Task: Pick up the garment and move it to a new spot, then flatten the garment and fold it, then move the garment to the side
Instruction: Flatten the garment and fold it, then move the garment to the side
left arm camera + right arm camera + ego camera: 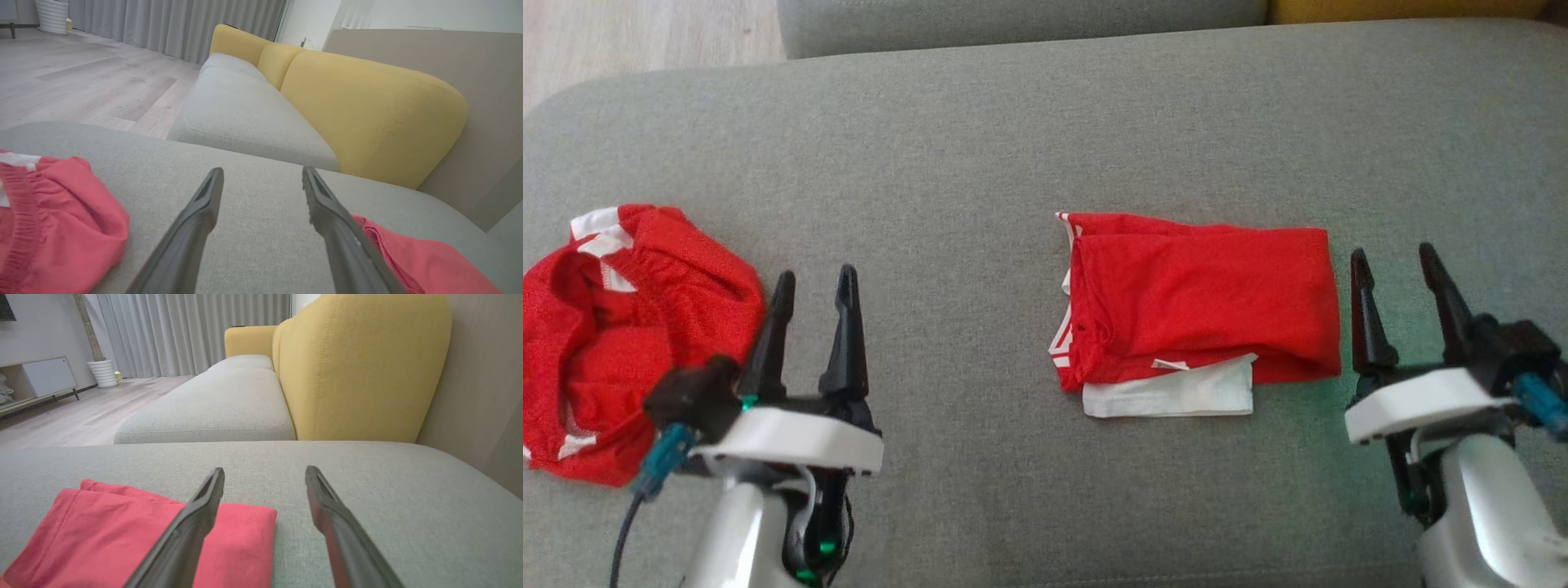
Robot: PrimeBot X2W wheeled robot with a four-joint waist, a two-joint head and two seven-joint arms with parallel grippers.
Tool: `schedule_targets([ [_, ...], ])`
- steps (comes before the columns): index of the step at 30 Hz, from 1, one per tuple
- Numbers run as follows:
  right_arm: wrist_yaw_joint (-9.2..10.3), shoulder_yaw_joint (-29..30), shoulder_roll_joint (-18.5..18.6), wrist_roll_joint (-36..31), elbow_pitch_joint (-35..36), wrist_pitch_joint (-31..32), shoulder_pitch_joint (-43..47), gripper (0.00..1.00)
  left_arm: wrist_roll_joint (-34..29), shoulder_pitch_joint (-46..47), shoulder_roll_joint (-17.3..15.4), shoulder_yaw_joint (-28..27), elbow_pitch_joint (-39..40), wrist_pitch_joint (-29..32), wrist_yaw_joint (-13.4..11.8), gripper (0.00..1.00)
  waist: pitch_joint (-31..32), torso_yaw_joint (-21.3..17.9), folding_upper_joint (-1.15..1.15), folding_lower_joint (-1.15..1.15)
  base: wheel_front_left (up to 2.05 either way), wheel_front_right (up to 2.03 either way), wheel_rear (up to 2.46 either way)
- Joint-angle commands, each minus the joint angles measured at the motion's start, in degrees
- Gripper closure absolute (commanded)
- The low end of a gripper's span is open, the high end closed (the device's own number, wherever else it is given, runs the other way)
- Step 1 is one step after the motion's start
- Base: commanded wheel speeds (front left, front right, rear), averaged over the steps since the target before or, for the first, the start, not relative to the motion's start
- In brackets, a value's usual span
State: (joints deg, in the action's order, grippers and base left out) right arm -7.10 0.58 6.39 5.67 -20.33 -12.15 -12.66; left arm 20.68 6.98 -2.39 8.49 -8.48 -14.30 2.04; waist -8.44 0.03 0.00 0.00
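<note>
A red garment (1201, 302) with white trim lies folded into a flat rectangle on the grey cushion (1013, 147), a white layer peeking out at its near edge. The right wrist view shows the folded garment (122, 526) at lower left. A second red garment (621, 335) lies crumpled at the far left, and the left wrist view shows this crumpled garment (53, 232) at lower left and the folded garment (429, 261) at lower right. My left gripper (815, 282) stands open beside the crumpled one, holding nothing. My right gripper (1395, 260) stands open just right of the folded garment, holding nothing.
The grey cushion's far edge meets another grey seat (212, 404) with yellow backrests (355, 363). Wooden floor (81, 85) lies beyond the left side, with curtains (184, 330) and a white pot (104, 373) farther off.
</note>
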Motion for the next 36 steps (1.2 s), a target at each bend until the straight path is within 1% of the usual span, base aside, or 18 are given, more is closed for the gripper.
schedule_targets([
  [1,-0.39,-0.6,-0.2,-0.6,2.4,-1.0,-0.6,0.0,-0.5,0.6,-0.5,-1.7,1.8,-0.7,0.1,0.0,0.0,0.0,0.0,0.0,0.0,0.0,0.0],
  [9,-0.39,1.2,-1.8,-1.5,3.1,-1.9,0.6,0.0,0.2,-0.2,-0.5,-0.9,2.6,-0.7,-1.2,0.0,0.0,0.3,0.0,0.0,0.0,0.0,0.0],
  [16,-0.39,2.1,-2.4,-1.5,2.2,-1.2,0.1,0.0,0.3,0.7,-0.5,-0.5,2.8,-0.7,-1.2,0.0,-1.4,1.0,0.0,0.0,0.0,0.0,0.0],
  [26,-0.39,4.4,-3.5,2.3,-6.8,2.2,-3.1,0.0,0.6,2.5,-0.5,0.6,2.3,-0.7,-1.1,0.0,-4.6,2.6,0.0,0.0,0.0,0.0,0.0],
  [35,-0.39,2.0,-3.5,7.3,-14.9,3.7,-6.3,0.0,0.6,3.7,-0.5,0.3,1.8,-0.7,-0.9,0.0,-6.0,3.6,0.0,0.0,0.0,0.0,0.0],
  [36,-0.39,1.8,-3.5,8.9,-16.1,3.9,-6.6,0.07,0.6,3.8,-0.5,0.3,1.8,-0.7,-0.9,0.0,-6.1,3.7,0.0,0.0,0.0,0.0,0.0],
])
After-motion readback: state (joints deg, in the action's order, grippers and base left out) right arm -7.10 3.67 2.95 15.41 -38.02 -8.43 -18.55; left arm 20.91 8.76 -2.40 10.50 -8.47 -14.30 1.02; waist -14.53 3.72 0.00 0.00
